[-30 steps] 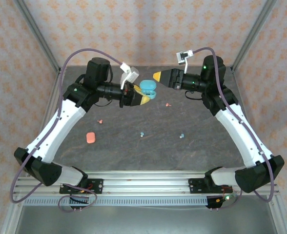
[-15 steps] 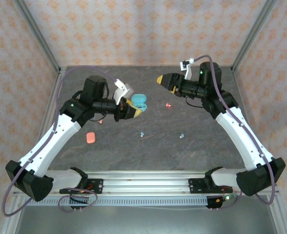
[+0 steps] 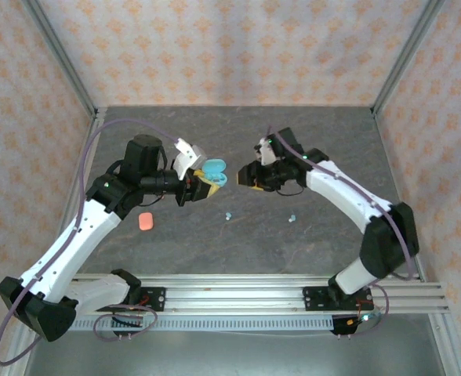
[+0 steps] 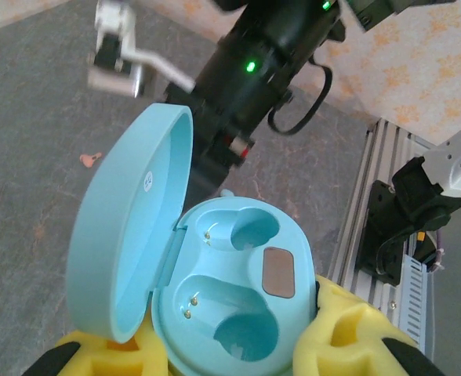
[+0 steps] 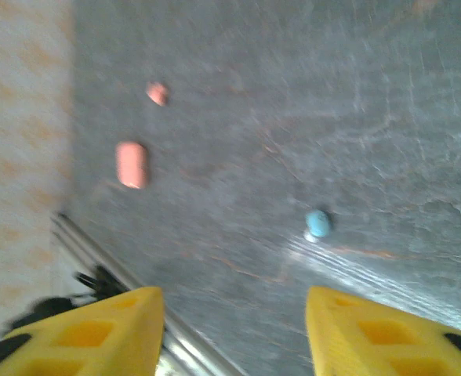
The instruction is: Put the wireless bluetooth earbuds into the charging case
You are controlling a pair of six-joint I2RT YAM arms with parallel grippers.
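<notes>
The right arm (image 3: 348, 196) has swung in toward the middle of the table (image 3: 332, 133). The left arm (image 3: 97, 215) has pulled nearer. The left claw (image 4: 230, 348) squeezes the open blue case (image 4: 230, 294) from both sides. The lid stands up and both little cups inside are empty. The right claw (image 5: 234, 329) is spread apart with nothing in it, just right of that case. A pink case (image 3: 145, 222) lies on the left. Two blue earbuds (image 3: 228, 215) lie on the table near the middle, apart from each other. A pink earbud (image 5: 157, 93) lies near the pink case.
</notes>
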